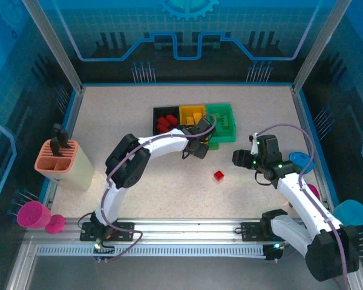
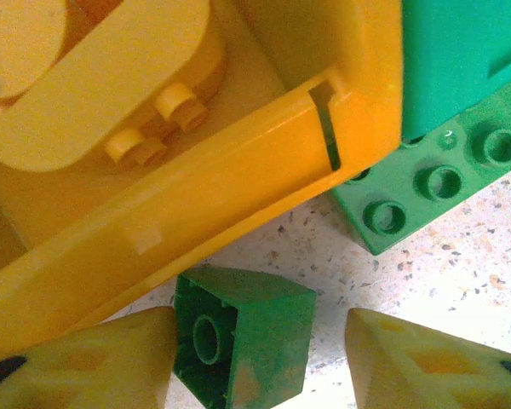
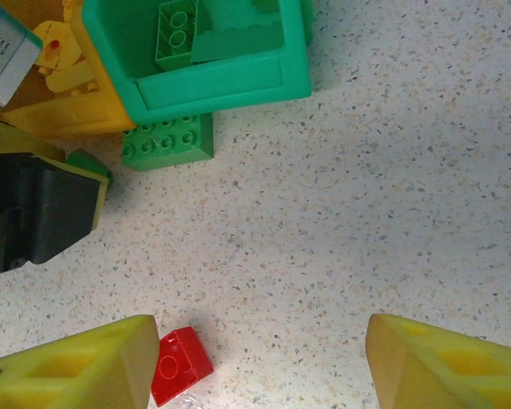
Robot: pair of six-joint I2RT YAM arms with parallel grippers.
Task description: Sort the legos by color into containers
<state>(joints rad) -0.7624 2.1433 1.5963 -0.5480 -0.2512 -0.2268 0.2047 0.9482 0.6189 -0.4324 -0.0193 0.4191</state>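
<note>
Black bin (image 1: 166,109), yellow bin (image 1: 192,107), green bin (image 1: 221,107) set in row, upper centre. Left gripper (image 2: 255,362) closing below yellow bin; green brick (image 2: 243,336) seen between fingers, unclamped. Red brick (image 1: 218,175) seen on counter (image 1: 169,199), centre. Right gripper (image 3: 260,366) spread wide, empty.

The table (image 3: 366,170) looks matt, speckled like stone. The yellow bin (image 2: 196,196) and green bin (image 3: 213,85) are smooth, faintly glossy plastic. The green brick (image 2: 238,341), at six o'clock in the left wrist view, is scuffed plastic; the red brick (image 3: 180,365) is glossy plastic too.
</note>
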